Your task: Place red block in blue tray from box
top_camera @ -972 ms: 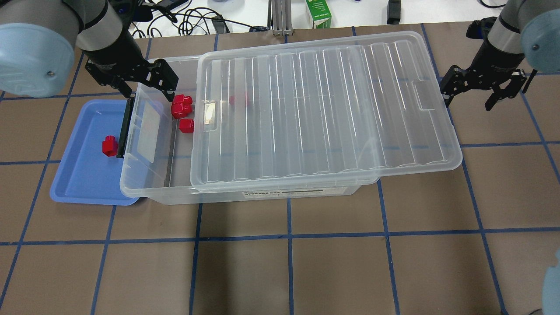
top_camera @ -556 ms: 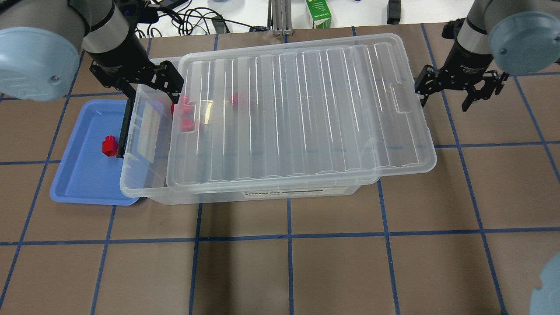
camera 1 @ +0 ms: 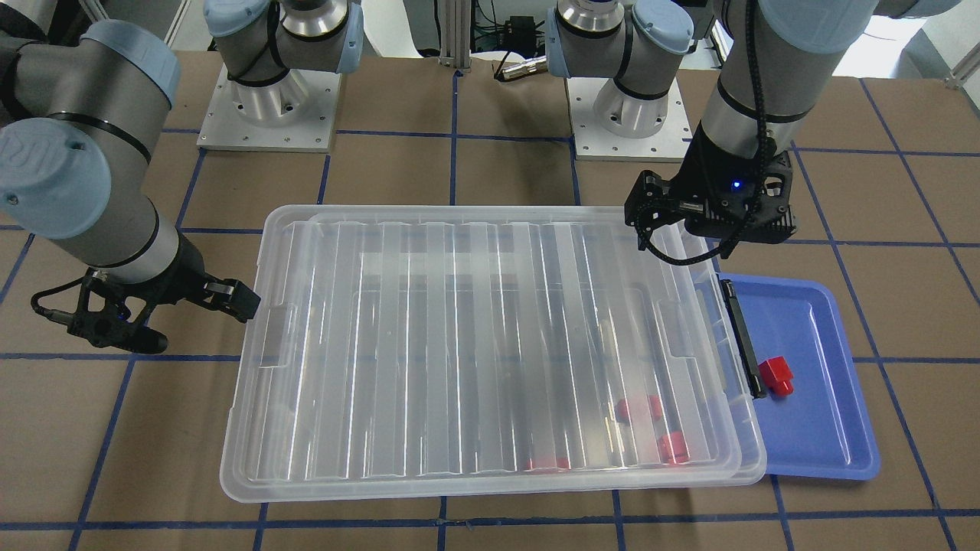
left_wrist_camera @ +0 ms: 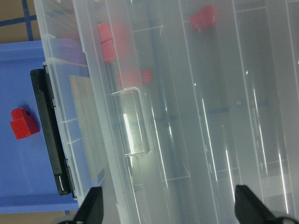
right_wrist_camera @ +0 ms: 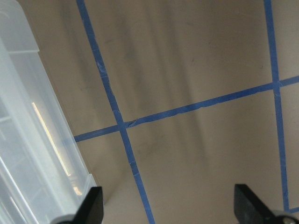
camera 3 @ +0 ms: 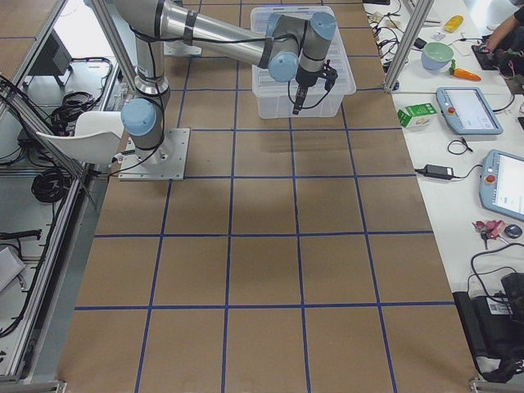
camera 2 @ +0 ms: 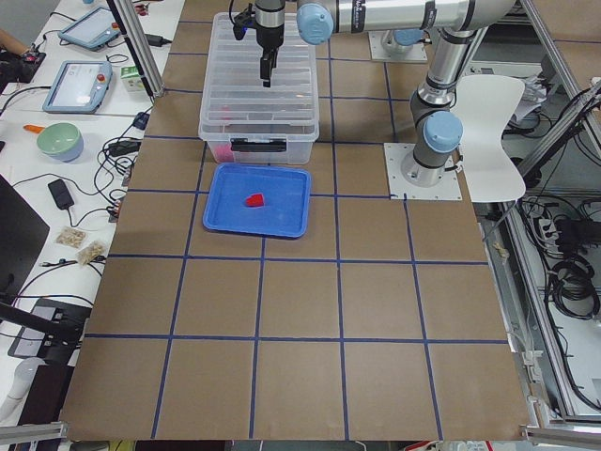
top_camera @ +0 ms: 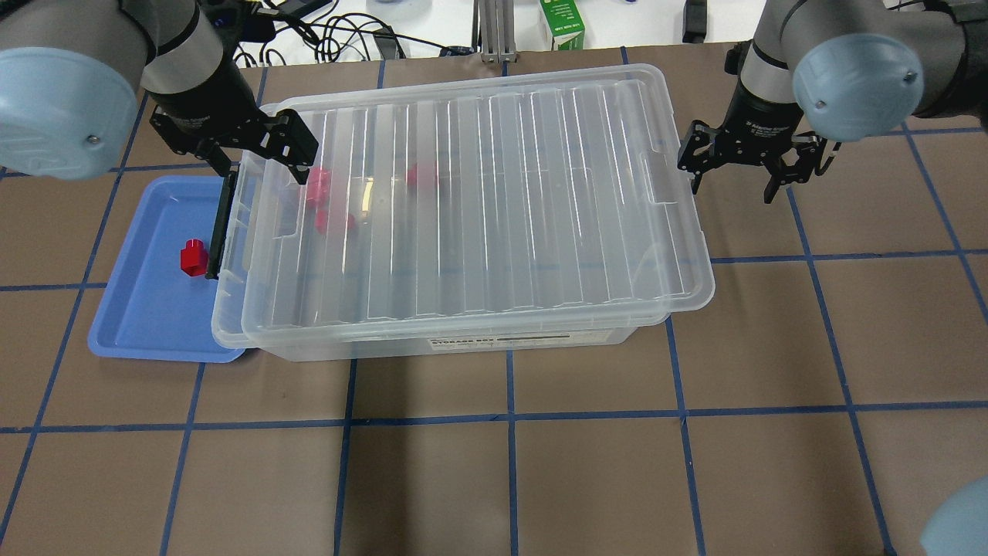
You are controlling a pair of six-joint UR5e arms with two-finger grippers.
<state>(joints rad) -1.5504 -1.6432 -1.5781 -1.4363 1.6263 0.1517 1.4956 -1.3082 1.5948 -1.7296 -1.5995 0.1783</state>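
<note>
Light: bright, even, from above; colours clear. Glare: long white streaks along the ribs of the lid in the overhead and front-facing views; one bright bar on its handle in the left wrist view. Shadows: soft, faint, on the table before the box; pale diffuse bands in the right wrist view. Focus: fixed views sharp; red blocks under the lid hazed by the plastic; side views small, detail lost.

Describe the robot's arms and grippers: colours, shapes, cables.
Both arms are silver-grey tubes with pale blue joint caps. The left gripper and right gripper are black, two-fingered. A black cable runs down the left arm; its wrist has a blue light.
</note>
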